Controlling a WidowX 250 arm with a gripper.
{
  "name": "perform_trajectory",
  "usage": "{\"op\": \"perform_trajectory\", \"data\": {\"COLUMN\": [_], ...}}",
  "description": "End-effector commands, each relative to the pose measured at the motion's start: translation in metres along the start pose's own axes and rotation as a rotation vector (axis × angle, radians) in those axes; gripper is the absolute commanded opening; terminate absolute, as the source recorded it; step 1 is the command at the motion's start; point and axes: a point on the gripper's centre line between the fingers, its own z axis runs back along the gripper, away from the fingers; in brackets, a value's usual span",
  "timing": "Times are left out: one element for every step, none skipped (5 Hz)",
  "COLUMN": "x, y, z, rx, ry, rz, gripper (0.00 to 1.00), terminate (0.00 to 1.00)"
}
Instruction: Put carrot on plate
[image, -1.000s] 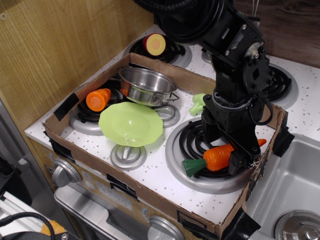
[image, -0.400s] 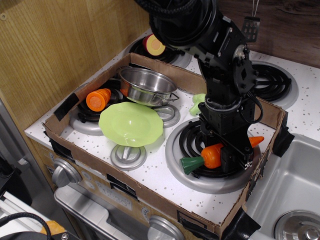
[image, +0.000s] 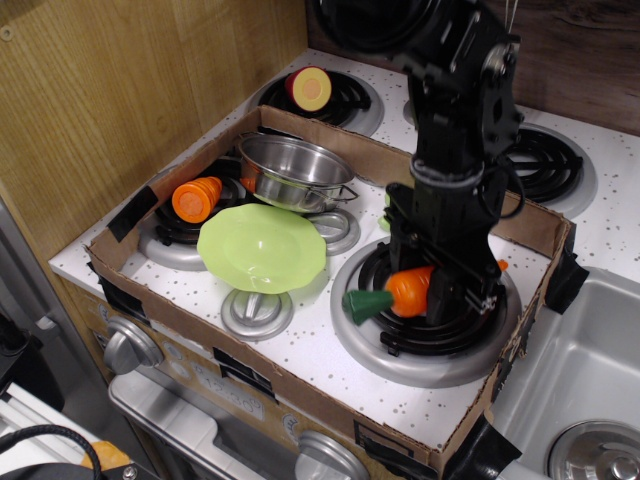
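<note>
Gripper (image: 432, 290) clamped on carrot (image: 408, 290), carrot held level above right front burner (image: 400, 350), green stub pointing toward 9 o'clock, tip poking out past fingers. Plate (image: 262, 248) sits at 9 o'clock of carrot, well apart, inside cardboard tray (image: 300, 385). Steel pot (image: 292, 172) just behind plate, at its 12 o'clock.

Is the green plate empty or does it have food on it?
Empty. The plate shows only bare green inside; the carrot is off to its right, in the gripper.
</note>
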Motion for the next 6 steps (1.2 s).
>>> {"op": "perform_trajectory", "data": {"x": [-0.015, -0.035, -0.049, -0.059, -0.065, -0.069], "y": [0.04, 0.07, 0.097, 0.11, 0.112, 0.111], "z": [0.041, 0.051, 0.052, 0.05, 0.041, 0.031], "rx": [0.11, 0.155, 0.149, 0.213, 0.25, 0.25], "ry": [0.021, 0.04, 0.033, -0.004, -0.04, -0.064], "rz": [0.031, -0.018, -0.042, -0.054, -0.051, -0.037], "gripper": [0.0, 0.0, 0.0, 0.0, 0.0, 0.0], "terminate": [0.0, 0.0, 0.0, 0.0, 0.0, 0.0]}}
